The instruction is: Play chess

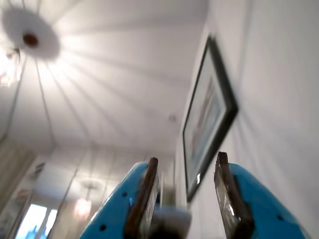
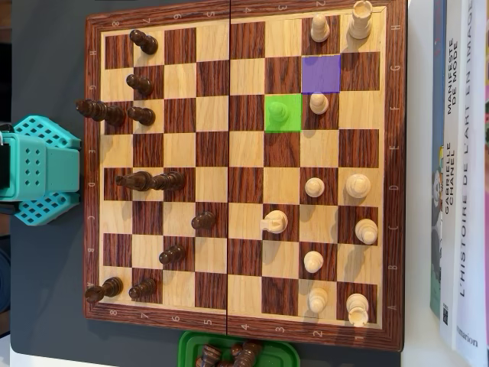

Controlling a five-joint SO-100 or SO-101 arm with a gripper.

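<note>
In the overhead view the wooden chessboard [image 2: 229,12] fills the table, dark pieces [image 2: 141,181] on its left half and white pieces [image 2: 314,187] on its right. One square is tinted green [image 2: 293,122] with a pawn [image 2: 279,112] standing on it, and the square diagonally above and right of it is tinted purple [image 2: 321,74] and bare. My gripper [image 1: 187,158] shows only in the wrist view. It points up at the ceiling, its blue fingers [image 1: 249,199] apart and nothing held between them. Only the arm's teal base [image 2: 42,170] appears in the overhead view, left of the board.
A green tray [image 2: 187,348] with captured dark pieces sits below the board's bottom edge. Books [image 2: 458,176] lie along the board's right side. The wrist view shows a framed picture [image 1: 209,119] on a wall and ceiling lamps.
</note>
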